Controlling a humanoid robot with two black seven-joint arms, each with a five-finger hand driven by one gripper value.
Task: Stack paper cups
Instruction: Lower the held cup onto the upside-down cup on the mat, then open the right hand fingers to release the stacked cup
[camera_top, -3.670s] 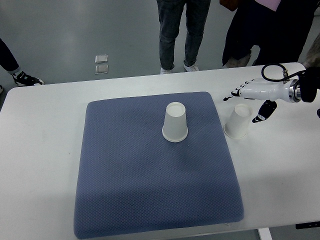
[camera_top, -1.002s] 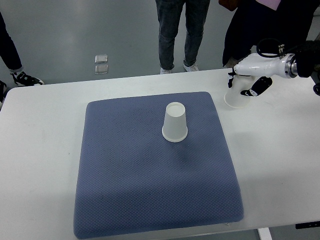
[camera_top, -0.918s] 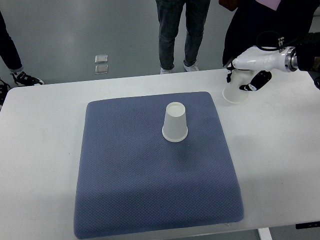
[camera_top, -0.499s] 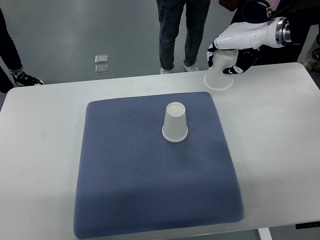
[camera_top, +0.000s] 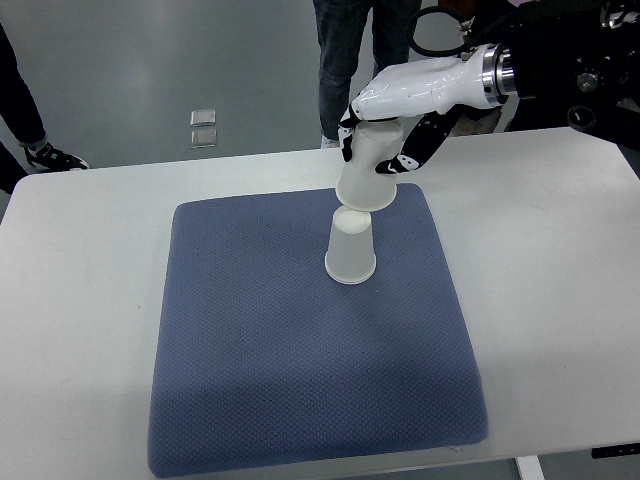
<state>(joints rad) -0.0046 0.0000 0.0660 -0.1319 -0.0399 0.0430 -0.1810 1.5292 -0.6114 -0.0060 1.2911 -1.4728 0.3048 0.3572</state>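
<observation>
On the white table (camera_top: 80, 260) a big blue mat (camera_top: 300, 380) is lying flat, and one paper cup is standing upside down on the mat (camera_top: 350, 250), a bit past its middle. Only one camera is looking, from up high, so this is the only view to tell about. The right hand (camera_top: 385, 125) is coming in from the right side, and its fingers (camera_top: 412, 150) are wrapping around a second paper cup (camera_top: 367, 170), holding it upside down in the air. That cup is tilting a little, and its open rim is hanging just above the top of the cup on the mat. A few seconds ago this cup was sitting on the bare table to the right of the mat, with the hand only near it. Half a second ago it was already up in the hand, far back by the table edge. Now it is right over the other cup, so the carrying part is nearly done. What is left, I think, is to straighten it and lower it so it slides over the standing cup. It is hard to see if the rim is touching the lower cup yet; it looks like it is not. The left hand is not showing. Some people's legs (camera_top: 365, 50) are standing behind the table.
</observation>
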